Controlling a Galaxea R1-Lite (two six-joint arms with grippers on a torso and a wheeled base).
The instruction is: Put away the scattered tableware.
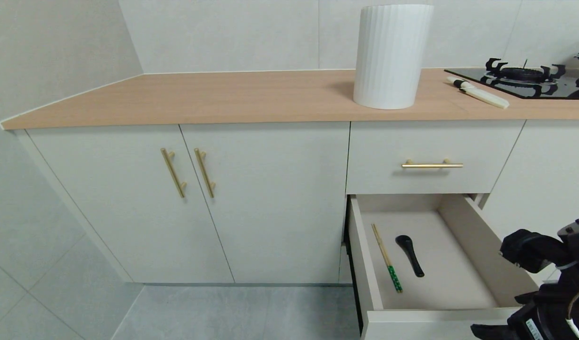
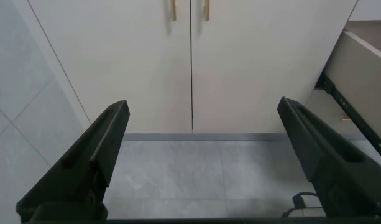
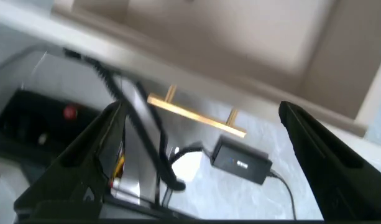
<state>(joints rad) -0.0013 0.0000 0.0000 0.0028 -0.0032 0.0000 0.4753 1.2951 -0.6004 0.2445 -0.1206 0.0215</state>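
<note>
— Where's the tableware?
— Chopsticks and black spoon lie side by side inside the open drawer (a knife on the desk above it). My left hand and right hand gape wide, empty.

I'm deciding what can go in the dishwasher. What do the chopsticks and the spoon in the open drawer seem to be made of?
Chopsticks: pale tan, matte shafts, so probably wood or bamboo; the green patterned ends look painted or lacquered.
Spoon: uniform black with a faint sheen on the bowl, which fits plastic or glazed ceramic; the look leaves that open.
</note>
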